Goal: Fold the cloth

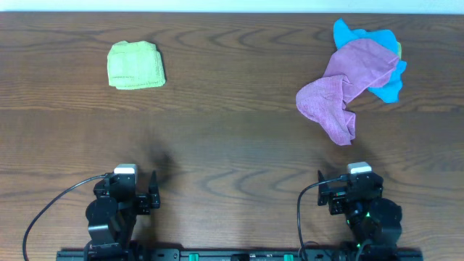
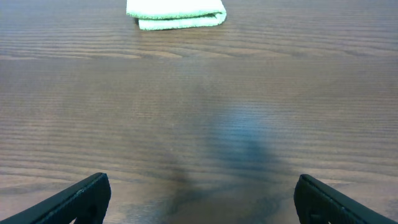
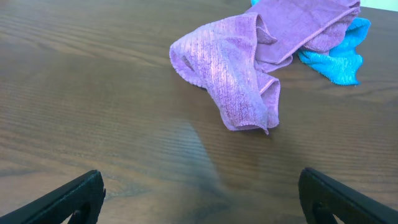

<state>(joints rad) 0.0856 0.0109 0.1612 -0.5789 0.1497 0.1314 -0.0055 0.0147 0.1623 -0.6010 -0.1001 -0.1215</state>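
A crumpled purple cloth (image 1: 342, 90) lies at the far right of the table, draped over a blue cloth (image 1: 384, 69). Both show in the right wrist view, purple (image 3: 242, 68) in front, blue (image 3: 339, 56) behind. A folded green cloth (image 1: 135, 65) sits at the far left and shows at the top of the left wrist view (image 2: 176, 14). My left gripper (image 1: 130, 190) is open and empty near the front edge, jaws wide apart (image 2: 199, 202). My right gripper (image 1: 357, 187) is open and empty at the front right (image 3: 199, 199), well short of the purple cloth.
A thin strip of yellow-green cloth (image 1: 399, 49) peeks from under the blue cloth's right edge. The brown wooden table (image 1: 232, 130) spans the view. Black cables run from both arm bases at the front edge.
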